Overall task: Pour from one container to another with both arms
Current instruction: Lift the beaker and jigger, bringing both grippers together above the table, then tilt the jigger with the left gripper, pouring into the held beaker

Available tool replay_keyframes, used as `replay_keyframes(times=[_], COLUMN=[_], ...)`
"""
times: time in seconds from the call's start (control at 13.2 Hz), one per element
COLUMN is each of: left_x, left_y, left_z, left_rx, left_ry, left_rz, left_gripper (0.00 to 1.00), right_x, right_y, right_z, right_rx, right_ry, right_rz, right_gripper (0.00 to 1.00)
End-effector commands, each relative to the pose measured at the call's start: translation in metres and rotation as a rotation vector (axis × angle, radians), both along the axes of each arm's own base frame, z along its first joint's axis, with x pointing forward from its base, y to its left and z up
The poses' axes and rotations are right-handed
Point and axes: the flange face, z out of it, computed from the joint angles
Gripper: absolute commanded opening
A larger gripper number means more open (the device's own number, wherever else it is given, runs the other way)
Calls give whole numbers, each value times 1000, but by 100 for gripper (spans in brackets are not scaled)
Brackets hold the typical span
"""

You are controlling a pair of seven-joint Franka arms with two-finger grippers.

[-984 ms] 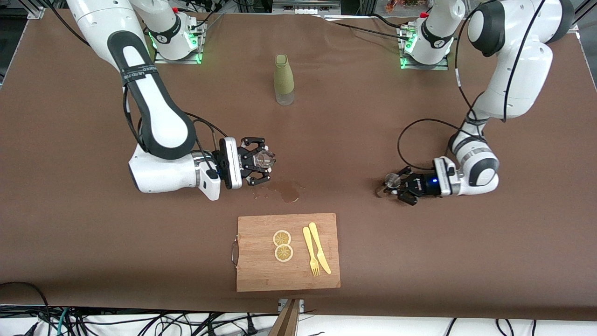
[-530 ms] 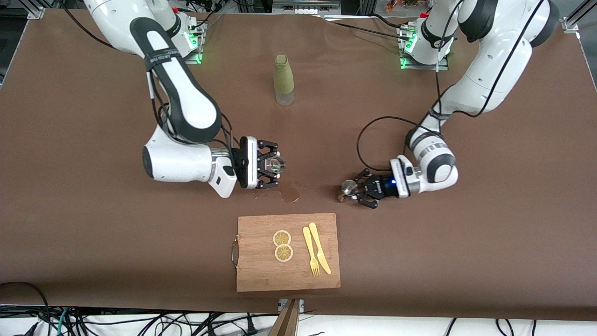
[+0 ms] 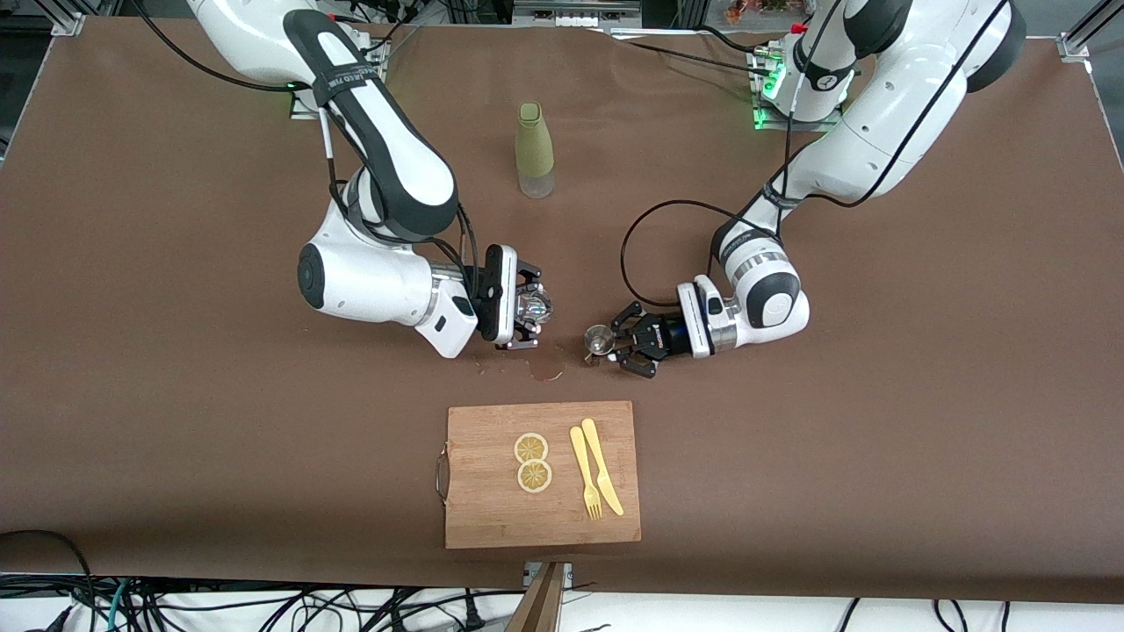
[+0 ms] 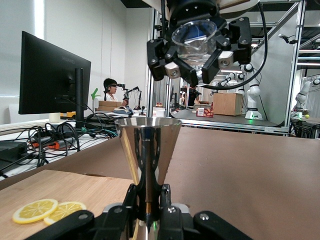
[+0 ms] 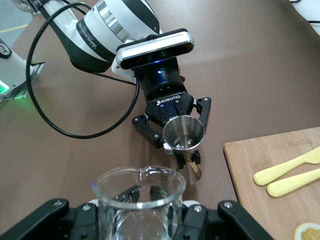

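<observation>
My right gripper [image 3: 529,309] is shut on a clear glass beaker [image 3: 534,306], held above the table near its middle. In the right wrist view the beaker [image 5: 139,197] stands upright between that gripper's [image 5: 142,220] jaws with its spout rim up. My left gripper [image 3: 616,341] is shut on a steel jigger [image 3: 600,337] close beside the beaker, toward the left arm's end. The left wrist view shows the jigger [image 4: 148,150] upright, clamped at its waist by the left gripper [image 4: 148,202], and the beaker [image 4: 195,40] higher up. The right wrist view looks down into the jigger [image 5: 183,134].
A wet stain [image 3: 546,361] marks the brown table under the two grippers. Nearer the front camera lies a wooden cutting board [image 3: 492,509] with two lemon slices [image 3: 532,463], a yellow fork and a knife [image 3: 595,478]. A green bottle [image 3: 535,151] stands farther back.
Both arms have swung toward the middle of the table. The left gripper carried the jigger a long way toward the beaker, and the right gripper brought the beaker a little toward the jigger.
</observation>
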Motion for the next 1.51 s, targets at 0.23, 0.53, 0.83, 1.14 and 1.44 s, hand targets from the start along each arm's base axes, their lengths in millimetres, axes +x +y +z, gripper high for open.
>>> replay_keyframes(times=[0.23,0.53,0.83,1.14,1.44], left_x=[-12,-18,-22,-20,-18], left_y=[-46,-61,-73,-78,-78], left_z=[10,11,13,13,13], left_rx=[45,40,34,37,45], left_ry=[-37,-27,-20,-20,-20], left_rz=[47,46,52,61,67], left_gripper=[0,0,0,0,0], right_x=[-2,-2,-10,-13,-13], right_y=[-3,-5,6,19,19], right_z=[17,23,25,21,15], right_rx=[-106,-167,-238,-240,-254], right_ry=[-7,-18,-44,-82,-86], right_rz=[-36,-52,-42,-44,-37], right_gripper=[0,0,0,0,0])
